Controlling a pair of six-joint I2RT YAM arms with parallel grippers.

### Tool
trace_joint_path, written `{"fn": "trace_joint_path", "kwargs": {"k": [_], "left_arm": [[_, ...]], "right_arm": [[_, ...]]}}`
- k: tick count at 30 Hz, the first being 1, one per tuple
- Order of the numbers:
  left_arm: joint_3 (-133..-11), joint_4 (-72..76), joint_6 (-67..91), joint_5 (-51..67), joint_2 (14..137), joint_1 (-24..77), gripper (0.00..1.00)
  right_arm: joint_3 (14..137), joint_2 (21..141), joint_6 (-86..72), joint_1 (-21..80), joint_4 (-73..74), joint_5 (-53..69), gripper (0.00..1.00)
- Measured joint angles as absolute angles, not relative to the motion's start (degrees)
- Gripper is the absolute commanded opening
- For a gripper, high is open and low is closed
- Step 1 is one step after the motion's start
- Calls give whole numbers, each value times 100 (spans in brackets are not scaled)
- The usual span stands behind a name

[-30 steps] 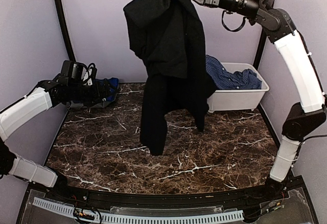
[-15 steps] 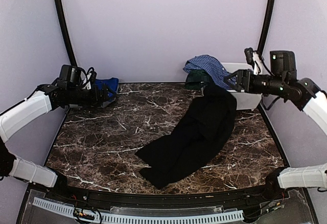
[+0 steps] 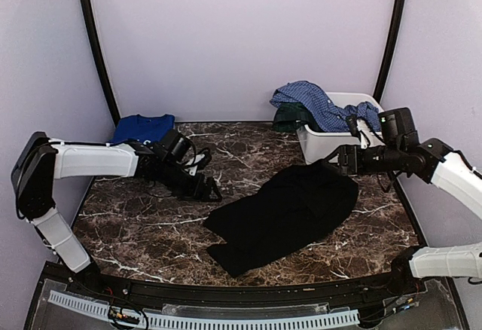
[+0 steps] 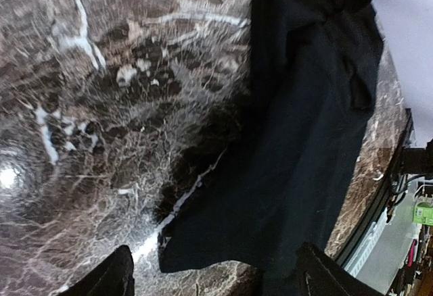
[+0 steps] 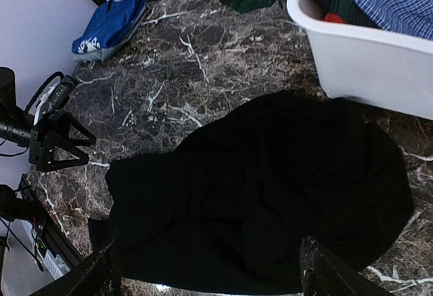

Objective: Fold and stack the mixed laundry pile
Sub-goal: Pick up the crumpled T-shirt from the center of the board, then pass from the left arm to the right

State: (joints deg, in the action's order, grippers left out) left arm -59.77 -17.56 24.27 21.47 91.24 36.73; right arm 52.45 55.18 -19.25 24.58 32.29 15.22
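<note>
**A:** Three views, each offering something different. Overhead, the black garment (image 3: pixel 290 213) lies crumpled on the marble table (image 3: pixel 135 228), between the left gripper (image 3: pixel 209 191) and the right gripper (image 3: pixel 335 163).

**B:** The jaws?

**A:** Hard to read from above. The left wrist view shows its fingers (image 4: pixel 115 276) spread wide over marble and the garment's edge, gripping nothing. The right wrist view is alike: fingers (image 5: pixel 101 272) parted above the cloth, released.

**B:** And the bin (image 3: pixel 335 149)?

**A:** The blue checked shirt (image 3: pixel 309 98) drapes over its rim, with the plaid one (image 3: pixel 288 117) beside it. Only the right wrist view catches the red-orange piece (image 5: pixel 333 17) inside. The royal-blue tee (image 3: pixel 141 128) sits far left, its print too small to read.
</note>
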Motion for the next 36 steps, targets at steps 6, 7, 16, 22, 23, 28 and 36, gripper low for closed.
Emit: {"fn": "trace_joint_path", "kwargs": {"k": [6,7,16,22,23,28,36], "left_arm": [[-6025,-1758,2467,2043,10068,3966,75],[-6025,-1747,2473,2038,10121,3975,71],[-6036,-1514,2460,2182,10416,4080,2],[-6309,-1848,2246,2134,9725,4084,0],[-6473,-1920,2196,2128,9537,4084,0],[-7553,-2075,1876,2248,8779,4084,0],[-8724,-2469,1347,2961,8659,4084,0]], "right_arm": [[5251,6119,-1765,2488,3072,1846,87],[5288,6149,-1721,2488,3041,1872,87],[5655,6449,-1330,2491,2871,2102,87],[6045,6593,-895,2491,2805,2473,88],[6084,6613,-825,2493,2744,2598,89],[6213,6783,-486,2639,2381,3221,94],[6971,7675,331,3533,1831,3774,96]]}}
